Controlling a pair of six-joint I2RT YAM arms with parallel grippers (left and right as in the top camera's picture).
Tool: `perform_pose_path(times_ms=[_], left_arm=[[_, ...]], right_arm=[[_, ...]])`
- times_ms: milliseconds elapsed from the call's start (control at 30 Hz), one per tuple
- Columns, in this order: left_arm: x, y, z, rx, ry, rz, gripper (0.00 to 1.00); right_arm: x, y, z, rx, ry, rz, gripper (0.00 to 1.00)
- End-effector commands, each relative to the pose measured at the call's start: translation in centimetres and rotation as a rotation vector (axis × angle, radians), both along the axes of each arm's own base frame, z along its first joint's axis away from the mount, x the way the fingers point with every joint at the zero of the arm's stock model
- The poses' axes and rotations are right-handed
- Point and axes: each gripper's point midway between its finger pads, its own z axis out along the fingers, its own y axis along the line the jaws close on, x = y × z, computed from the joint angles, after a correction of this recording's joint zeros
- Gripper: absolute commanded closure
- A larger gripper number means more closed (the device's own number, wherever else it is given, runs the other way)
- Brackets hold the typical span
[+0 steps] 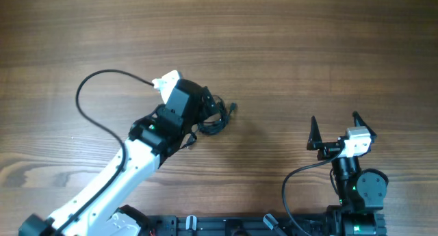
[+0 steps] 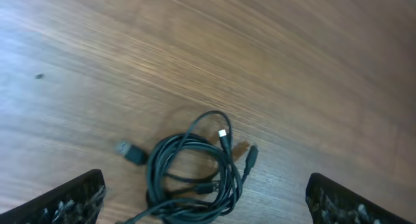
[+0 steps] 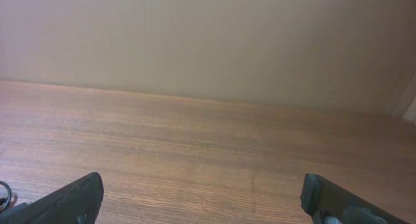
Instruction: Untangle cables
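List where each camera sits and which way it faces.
Overhead: above the table, looking straight down; left arm, right arm and the cables show.
Left wrist: on the left arm, aimed down at the cables; its open fingers fill the bottom corners.
Right wrist: low, facing across the table toward a wall; its open fingers show.
Shared: overhead and left wrist both see the cables.

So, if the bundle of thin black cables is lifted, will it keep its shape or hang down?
Probably floppy: the cables are thin cords in loose overlapping loops, so they should sag. Likely light, and the crossing loops may lift together. Pushed, they would probably slide on the smooth table.
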Motion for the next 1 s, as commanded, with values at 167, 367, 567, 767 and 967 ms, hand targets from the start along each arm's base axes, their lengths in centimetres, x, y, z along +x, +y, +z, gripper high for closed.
perform_pose_path(times_ms=[167, 367, 567, 767, 967], left_arm=[[1.4, -1.7, -6.8, 0.131, 0.101, -0.169, 0.00], [2.1, 0.4, -10.3, 0.269, 0.138, -0.101, 0.37], [2.5, 0.6, -10.8, 0.423, 0.111, -0.282, 0.50], [1.9, -0.9, -11.3, 0.402, 0.124, -0.425, 0.46], [2.7, -1.4, -12.5, 0.397, 0.109, -0.422, 0.50]], right_arm=[[0.0, -0.3, 0.1, -0.008, -0.006, -0.015, 0.00], [0.0, -0.3, 0.1, -0.008, -0.006, -0.015, 0.00], [0.0, -0.3, 0.1, -0.008, -0.006, -0.015, 0.00], [0.0, -0.3, 0.1, -0.008, -0.006, -0.015, 0.00], [0.0, -0.3, 0.1, -0.008, -0.006, -0.015, 0.00]])
